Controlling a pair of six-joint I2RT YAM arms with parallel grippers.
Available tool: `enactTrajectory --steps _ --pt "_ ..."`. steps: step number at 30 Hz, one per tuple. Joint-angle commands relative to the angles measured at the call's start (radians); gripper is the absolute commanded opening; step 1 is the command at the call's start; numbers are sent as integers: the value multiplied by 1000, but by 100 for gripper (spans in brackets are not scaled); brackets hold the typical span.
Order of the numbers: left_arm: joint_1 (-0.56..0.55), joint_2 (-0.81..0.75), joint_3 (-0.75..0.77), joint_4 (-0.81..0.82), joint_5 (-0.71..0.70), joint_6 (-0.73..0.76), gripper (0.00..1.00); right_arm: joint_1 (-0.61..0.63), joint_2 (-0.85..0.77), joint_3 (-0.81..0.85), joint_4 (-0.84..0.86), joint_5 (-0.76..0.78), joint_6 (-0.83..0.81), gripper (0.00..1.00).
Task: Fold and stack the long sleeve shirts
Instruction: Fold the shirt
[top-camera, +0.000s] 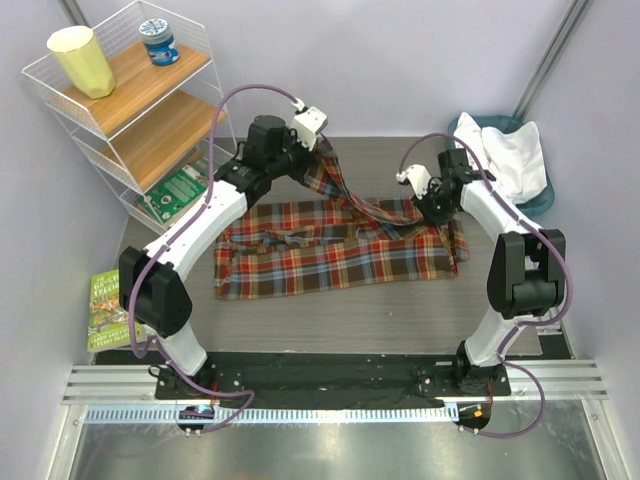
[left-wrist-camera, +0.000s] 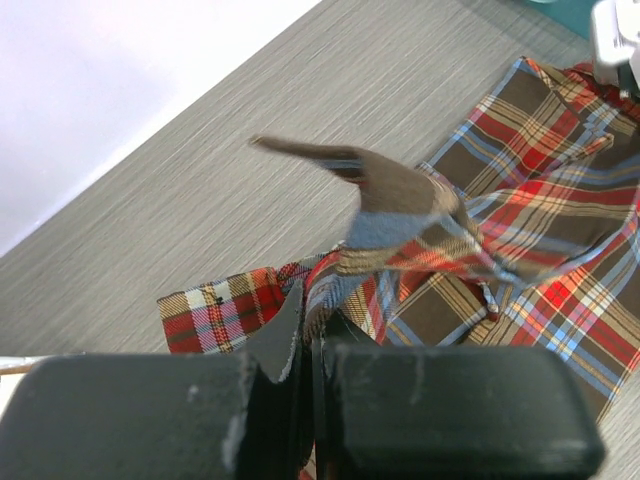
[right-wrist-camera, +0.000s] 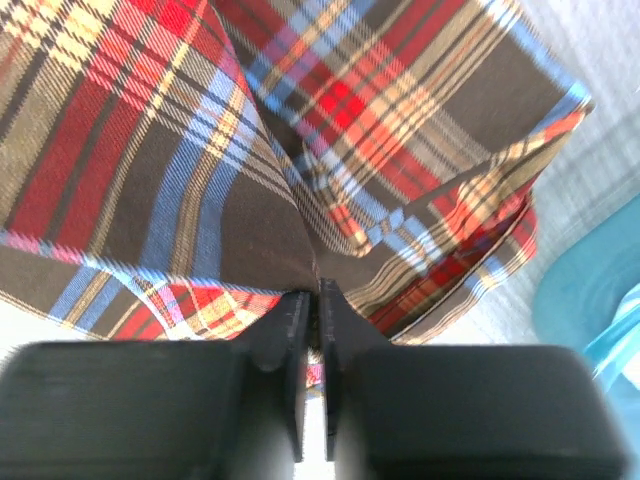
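Plaid shirt (top-camera: 330, 250) is spread on counter (top-camera: 380, 160), upper edge lifted; its cloth is clenched in left jaws and right jaws alike. First fold is judged barely begun. White shirt (top-camera: 510, 155) is heaped in basket (top-camera: 548, 203); nothing is stacked.

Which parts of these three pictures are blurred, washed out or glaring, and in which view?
Top view: evenly lit and sharp, with glare on the metal sheet. Left wrist view: the raised fold of the plaid shirt is smeared. Right wrist view: the right edge is washed out, the teal basket blurred.
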Motion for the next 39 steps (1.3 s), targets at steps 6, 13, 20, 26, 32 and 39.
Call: enactTrajectory --steps 6,13,20,26,32,39 --pt "1 -36 33 7 3 55 0 -54 44 158 -74 -104 32 62" --pt "1 -34 5 21 45 78 0 -175 -19 147 -293 -224 -5 63" --pt "46 -85 -53 -42 279 252 0 -175 -36 -1 -252 -229 13 53" --pt "124 -145 -110 -348 480 582 0 -173 1 -94 -165 -137 42 46" --pt "219 -165 -139 -777 573 1085 0 -175 18 -170 -108 -57 52 35" --pt "276 -246 -378 -762 436 1496 0 -173 10 -189 -97 -60 64 27"
